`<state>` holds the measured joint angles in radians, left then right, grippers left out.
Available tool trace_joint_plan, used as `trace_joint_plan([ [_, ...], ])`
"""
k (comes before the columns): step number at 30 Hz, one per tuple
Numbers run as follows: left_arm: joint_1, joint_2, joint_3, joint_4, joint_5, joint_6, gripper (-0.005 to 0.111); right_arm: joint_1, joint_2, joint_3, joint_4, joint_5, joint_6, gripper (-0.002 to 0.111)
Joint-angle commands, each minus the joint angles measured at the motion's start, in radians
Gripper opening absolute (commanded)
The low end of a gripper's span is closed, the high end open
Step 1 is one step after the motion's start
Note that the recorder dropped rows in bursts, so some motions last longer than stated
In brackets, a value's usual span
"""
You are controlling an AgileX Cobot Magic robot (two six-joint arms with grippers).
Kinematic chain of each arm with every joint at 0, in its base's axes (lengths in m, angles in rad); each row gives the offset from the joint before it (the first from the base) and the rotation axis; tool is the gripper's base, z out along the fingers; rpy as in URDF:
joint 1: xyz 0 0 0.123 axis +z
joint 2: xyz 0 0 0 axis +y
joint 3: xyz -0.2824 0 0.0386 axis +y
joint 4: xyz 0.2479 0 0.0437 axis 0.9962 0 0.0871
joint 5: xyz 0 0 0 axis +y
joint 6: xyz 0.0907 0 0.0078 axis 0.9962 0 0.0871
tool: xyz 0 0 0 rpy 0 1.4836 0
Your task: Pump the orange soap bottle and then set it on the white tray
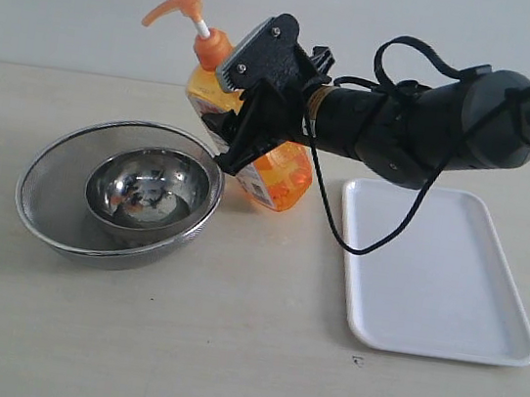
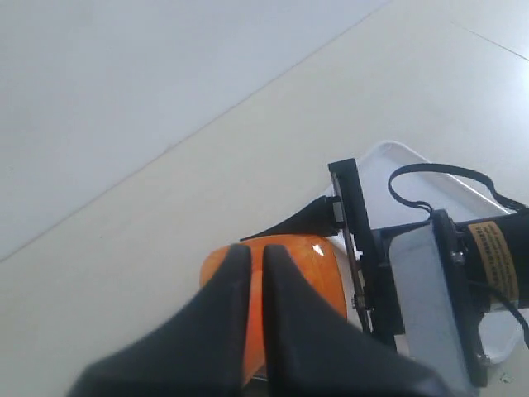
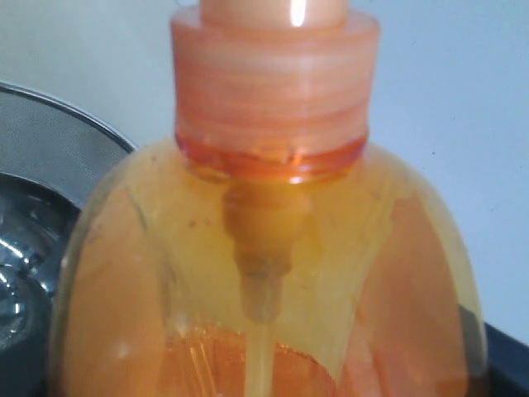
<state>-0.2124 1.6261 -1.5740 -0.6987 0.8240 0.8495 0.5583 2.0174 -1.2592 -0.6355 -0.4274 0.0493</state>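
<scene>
Exterior view, soap bottle (image 1: 282,183) within right claw (image 1: 225,119)

The right arm (image 1: 454,117) is stretched nearly level from the right side towards the left. A black cable (image 1: 377,244) is looped at its wrist. The right tool (image 1: 234,113) is clamped on the orange soap bottle (image 1: 285,184), with one jaw on each side. The left tool (image 2: 252,256) is seen with its two dark fingers (image 2: 219,314) brought together.
</scene>
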Motion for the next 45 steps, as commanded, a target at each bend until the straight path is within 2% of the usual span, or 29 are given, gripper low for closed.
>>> trace_joint_plan([
  [1,-0.007,-0.034,0.002,0.010,-0.013,0.003,0.005,0.000,-0.011,-0.010,0.001,-0.054,-0.007,0.000],
  [11,-0.007,-0.085,0.002,0.142,-0.013,-0.074,0.005,0.000,-0.011,-0.010,0.001,-0.053,-0.003,0.000],
  [27,-0.007,-0.123,0.002,0.149,0.014,-0.076,0.005,0.000,-0.011,-0.010,0.001,-0.053,-0.003,0.000],
  [36,-0.007,-0.194,0.002,0.269,0.014,-0.162,0.005,0.000,-0.011,-0.010,0.001,-0.053,-0.003,0.000],
  [45,-0.007,-0.286,0.002,0.269,0.014,-0.162,0.005,0.000,-0.011,-0.010,0.001,-0.053,-0.003,0.000],
])
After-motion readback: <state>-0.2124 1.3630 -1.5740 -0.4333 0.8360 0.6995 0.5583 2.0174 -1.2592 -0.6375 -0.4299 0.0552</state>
